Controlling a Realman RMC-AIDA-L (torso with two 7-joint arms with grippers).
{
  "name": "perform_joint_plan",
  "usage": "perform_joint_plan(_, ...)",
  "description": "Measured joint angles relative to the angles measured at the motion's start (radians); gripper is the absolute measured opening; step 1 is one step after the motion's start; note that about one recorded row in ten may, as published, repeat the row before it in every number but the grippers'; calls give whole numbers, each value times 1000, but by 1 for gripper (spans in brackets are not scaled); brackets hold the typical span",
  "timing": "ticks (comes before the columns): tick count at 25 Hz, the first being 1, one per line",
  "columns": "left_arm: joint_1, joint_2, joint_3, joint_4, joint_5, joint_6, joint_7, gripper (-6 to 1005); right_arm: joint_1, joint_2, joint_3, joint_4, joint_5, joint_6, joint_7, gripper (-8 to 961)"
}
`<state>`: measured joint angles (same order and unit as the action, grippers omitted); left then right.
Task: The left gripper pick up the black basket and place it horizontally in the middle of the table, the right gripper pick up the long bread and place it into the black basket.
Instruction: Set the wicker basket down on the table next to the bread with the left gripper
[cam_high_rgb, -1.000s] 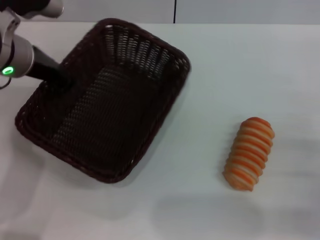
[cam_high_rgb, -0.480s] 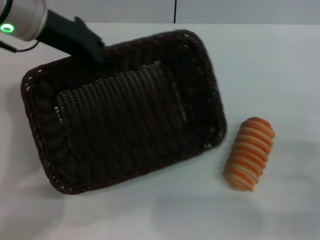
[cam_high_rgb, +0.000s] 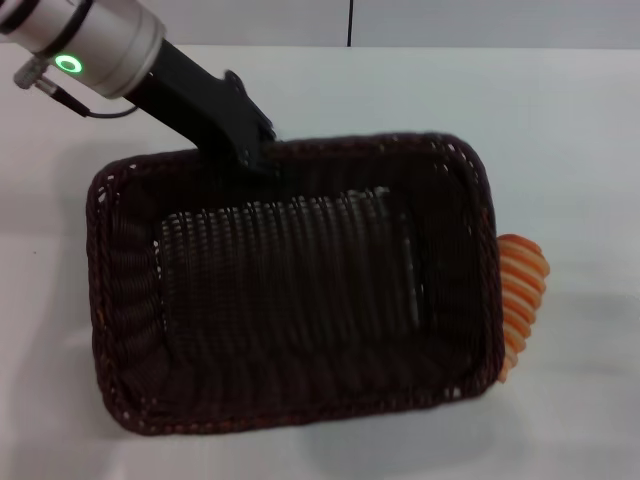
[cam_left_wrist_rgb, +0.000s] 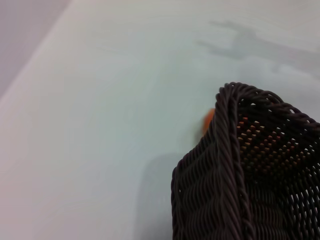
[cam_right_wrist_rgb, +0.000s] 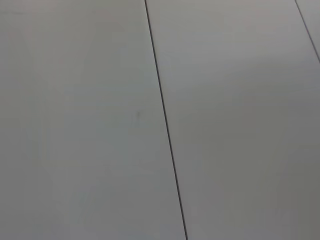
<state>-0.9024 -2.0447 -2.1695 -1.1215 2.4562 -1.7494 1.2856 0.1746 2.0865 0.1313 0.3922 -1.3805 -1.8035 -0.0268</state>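
Observation:
The black basket (cam_high_rgb: 290, 290) is held lengthwise just above the middle of the white table (cam_high_rgb: 580, 130), seen in the head view. My left gripper (cam_high_rgb: 255, 150) reaches in from the back left and is shut on the basket's far rim. The long bread (cam_high_rgb: 522, 285), orange and cream striped, lies just right of the basket, and the basket's right wall hides part of it. In the left wrist view a corner of the basket (cam_left_wrist_rgb: 240, 165) fills one side, and a sliver of the bread (cam_left_wrist_rgb: 208, 120) shows beyond it. My right gripper is out of view.
The left arm's silver wrist with a green light (cam_high_rgb: 68, 64) hangs over the table's back left. The right wrist view shows only grey panels with a dark seam (cam_right_wrist_rgb: 165, 125).
My left gripper has carried the basket to the right and turned it from slanted to lengthwise above the table. The basket's right end now overlaps the bread, which has not moved.

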Motion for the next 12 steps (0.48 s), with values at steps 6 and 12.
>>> perform_joint_plan(6, -45, 10, 10, 87, 4, -3, 19, 191, -1, 1, -10, 4, 0, -1, -1, 734)
perform_joint_plan(12, -86, 3, 33, 165, 69, 68, 10, 193, -1, -1, -11, 3, 0, 1, -1, 731)
